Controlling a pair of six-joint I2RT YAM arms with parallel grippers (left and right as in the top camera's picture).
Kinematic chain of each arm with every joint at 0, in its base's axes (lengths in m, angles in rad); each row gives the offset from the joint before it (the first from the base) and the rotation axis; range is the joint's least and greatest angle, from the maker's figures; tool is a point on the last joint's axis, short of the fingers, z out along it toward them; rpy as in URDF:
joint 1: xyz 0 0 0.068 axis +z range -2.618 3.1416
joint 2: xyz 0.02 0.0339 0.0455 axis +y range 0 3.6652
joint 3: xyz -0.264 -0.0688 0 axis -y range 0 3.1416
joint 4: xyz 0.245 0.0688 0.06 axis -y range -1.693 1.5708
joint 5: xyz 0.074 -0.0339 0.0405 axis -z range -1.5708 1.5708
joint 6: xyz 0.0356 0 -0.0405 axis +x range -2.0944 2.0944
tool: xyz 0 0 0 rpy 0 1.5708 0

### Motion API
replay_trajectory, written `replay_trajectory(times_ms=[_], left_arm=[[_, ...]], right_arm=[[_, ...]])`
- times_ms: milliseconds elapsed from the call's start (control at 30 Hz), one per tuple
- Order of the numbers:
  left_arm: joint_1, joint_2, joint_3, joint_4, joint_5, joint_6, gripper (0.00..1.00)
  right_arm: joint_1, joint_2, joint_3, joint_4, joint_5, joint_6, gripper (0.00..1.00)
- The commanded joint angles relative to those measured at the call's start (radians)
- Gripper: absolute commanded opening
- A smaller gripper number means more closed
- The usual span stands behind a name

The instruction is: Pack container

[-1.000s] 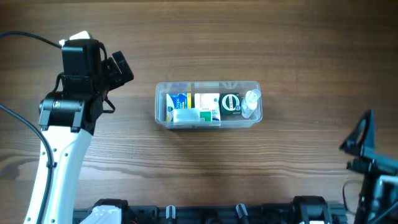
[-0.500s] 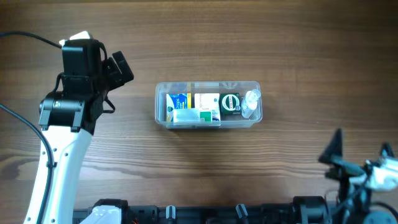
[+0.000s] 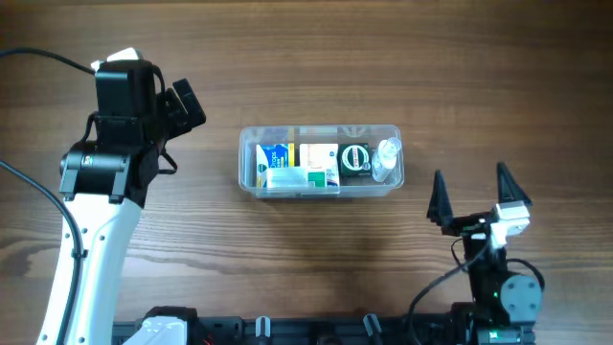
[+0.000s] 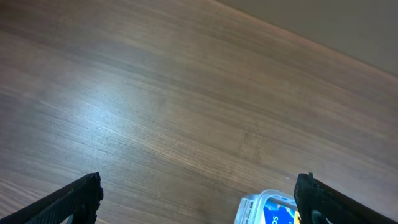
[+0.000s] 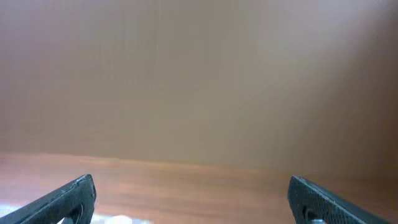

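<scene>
Overhead puts the container (image 3: 287, 129) at the middle of the table (image 3: 306, 268), holding small boxes (image 3: 302, 165) on its left and a dark round item (image 3: 355, 158) and a clear bottle (image 3: 386, 158) on its right. You see nothing loose on the wood around it, so packing looks done or nearly so; no lid shows. Your left gripper (image 4: 199, 190) hangs far left, fingers spread and empty. Your right gripper (image 3: 469, 187) sits near right, equally wide, holding nothing.

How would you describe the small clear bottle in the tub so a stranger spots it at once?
Start at the clear container in the middle of the wooden table. Follow its packed row to the right end. There sits a small see-through bottle, the only colourless item, beside a dark green one.
</scene>
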State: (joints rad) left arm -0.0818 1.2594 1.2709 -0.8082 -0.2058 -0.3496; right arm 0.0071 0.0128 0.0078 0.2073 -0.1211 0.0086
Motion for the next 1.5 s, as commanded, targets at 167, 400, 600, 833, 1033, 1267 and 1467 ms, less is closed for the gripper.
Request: replay_trajectory(times_ms=[167,400,600,833,1033,1267,1467], left_arm=[[0.006,0.000,0.006,0.003,-0.012,0.005,1.00],[0.006,0.000,0.006,0.003,-0.012,0.005,1.00],[0.006,0.000,0.006,0.003,-0.012,0.005,1.00],[0.006,0.000,0.006,0.003,-0.012,0.005,1.00],[0.006,0.000,0.006,0.003,-0.012,0.005,1.00],[0.006,-0.092,-0.008,0.003,-0.012,0.005,1.00],[0.006,-0.393,-0.096,0.003,-0.013,0.005,1.00]], right_arm=[[0.006,-0.010,-0.003,-0.195,-0.038,-0.006,1.00],[0.006,-0.009,-0.002,-0.195,-0.037,0.024,1.00],[0.006,-0.008,-0.003,-0.195,-0.037,0.024,1.00],[0.006,-0.008,-0.003,-0.195,-0.037,0.024,1.00],[0.006,-0.008,-0.003,-0.195,-0.037,0.024,1.00],[0.006,-0.008,-0.003,-0.195,-0.037,0.024,1.00],[0.006,-0.003,-0.003,-0.195,-0.037,0.024,1.00]])
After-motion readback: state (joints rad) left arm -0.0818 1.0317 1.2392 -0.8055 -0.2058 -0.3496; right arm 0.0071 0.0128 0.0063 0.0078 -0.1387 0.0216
